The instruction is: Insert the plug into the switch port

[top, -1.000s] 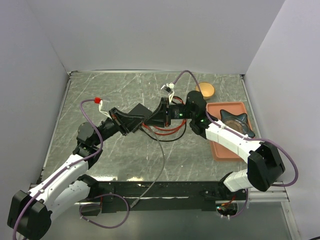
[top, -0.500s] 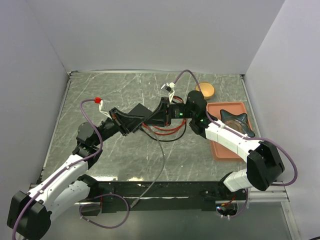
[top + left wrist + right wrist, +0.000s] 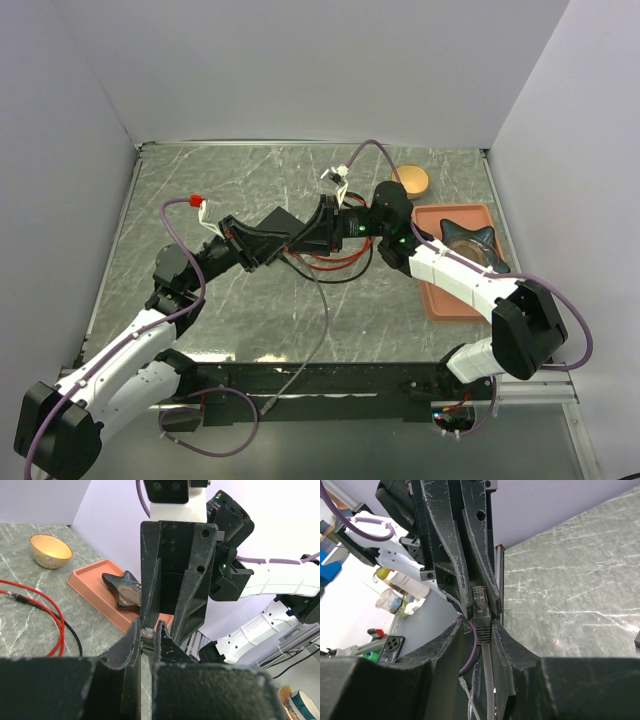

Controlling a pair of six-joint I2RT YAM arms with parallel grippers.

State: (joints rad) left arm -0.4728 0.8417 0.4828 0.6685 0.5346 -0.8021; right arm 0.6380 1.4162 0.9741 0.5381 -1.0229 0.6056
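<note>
Left wrist: right gripper [image 3: 150, 626] masks tray [image 3: 91, 587], maybe plug [image 3: 148, 640].

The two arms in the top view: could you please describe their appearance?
The left arm and right arm have white shells and black joints, with a purple cable looping along each; a green light glows on the right one. The left end effector and right end effector are scuffed black.

- Pinching a little plug [image 3: 148, 640] with the left gripper [image 3: 148, 635], tips squeezed tight.
- Facing the big black right gripper [image 3: 162, 617], just behind the plug.
- Further back on the grey table [image 3: 20, 630]: orange tray [image 3: 86, 578] with a dark star shape [image 3: 125, 587], yellow bowl [image 3: 50, 550], red wire [image 3: 60, 625], black wire [image 3: 75, 637].
</note>
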